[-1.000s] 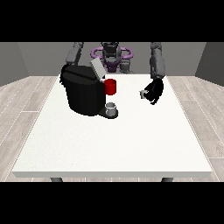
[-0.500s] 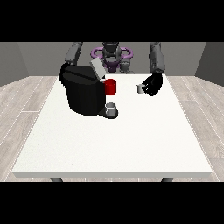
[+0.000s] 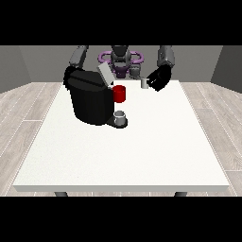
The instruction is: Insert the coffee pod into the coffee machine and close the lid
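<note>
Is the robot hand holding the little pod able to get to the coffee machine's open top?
Probably yes. The robot hand at the view's right holds the pod up beside the coffee machine, whose lid stands raised; nothing lies between.

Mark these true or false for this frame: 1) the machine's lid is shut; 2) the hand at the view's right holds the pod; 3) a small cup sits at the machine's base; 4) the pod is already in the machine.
1) False: the lid of the coffee machine stands raised.
2) True: the hand at the view's right holds the coffee pod above the table.
3) True: a small grey cup stands there.
4) False: the pod is off to the machine's side, in the hand.
</note>
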